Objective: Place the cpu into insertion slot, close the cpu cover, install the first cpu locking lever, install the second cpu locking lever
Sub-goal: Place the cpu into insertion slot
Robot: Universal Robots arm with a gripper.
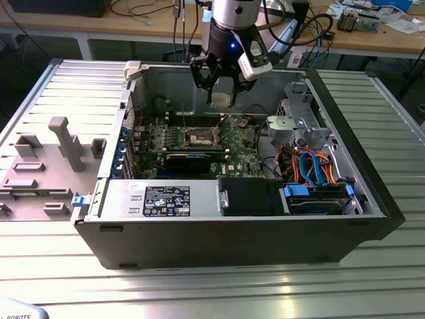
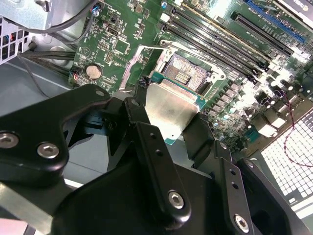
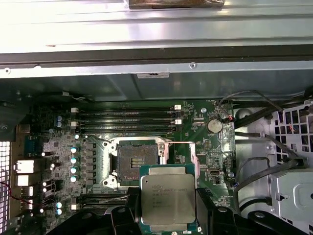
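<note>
The end effector (image 1: 221, 90) hangs inside the open computer case (image 1: 232, 242), which sits on a slatted metal tabletop (image 1: 199, 286). It is clamped on one cpu (image 1: 220, 100), with two black fingers (image 3: 208, 210) pressing opposite edges of the chip. The cpu's dull metal top faces the cameras in both wrist views (image 3: 167, 198) (image 2: 171, 110).

In the exterior view the cpu is held in the air above the green motherboard (image 1: 242, 143), at about 1 o'clock from the insertion slot (image 1: 201, 137) and clear of it. The slot's dark square recess (image 3: 136, 159) lies uncovered with open air above it. The one cpu cover (image 3: 178, 152) is swung back, just beside the recess; in the second wrist view its silvery frame (image 2: 131, 68) borders the slot (image 2: 188, 72).

The case walls edge the board on two sides. In the exterior view a drive cage (image 1: 299, 123) stands at 3 o'clock from the board and a power supply (image 1: 166, 199) at 6 o'clock.

Four long black memory slots (image 3: 127, 121) lie in a row between the socket and the case wall. One coin cell (image 3: 213, 125) sits near their ends.
</note>
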